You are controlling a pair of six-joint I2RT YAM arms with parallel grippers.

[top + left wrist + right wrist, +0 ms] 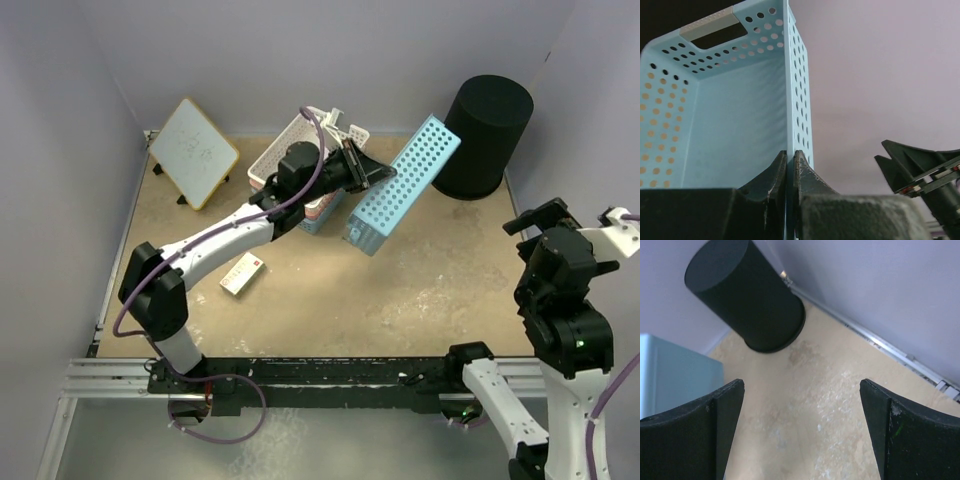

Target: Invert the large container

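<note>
A tall round black wastebasket [483, 135] stands at the back right corner with its closed flat end up and its wider rim on the table. It also shows in the right wrist view [747, 300]. My left gripper [375, 175] is shut on the side wall of the large container, a pale blue perforated basket [405, 185], and holds it tilted in the air, left of the wastebasket. In the left wrist view the fingers [790, 152] pinch the basket's wall [730, 115]. My right gripper [545, 215] is open and empty [802, 385], in front of the wastebasket and apart from it.
A white lattice basket [285, 150] and another basket under it sit at the back centre. A small whiteboard [195, 152] leans at the back left. A small white and red box [243, 272] lies on the table. Walls close the back and both sides.
</note>
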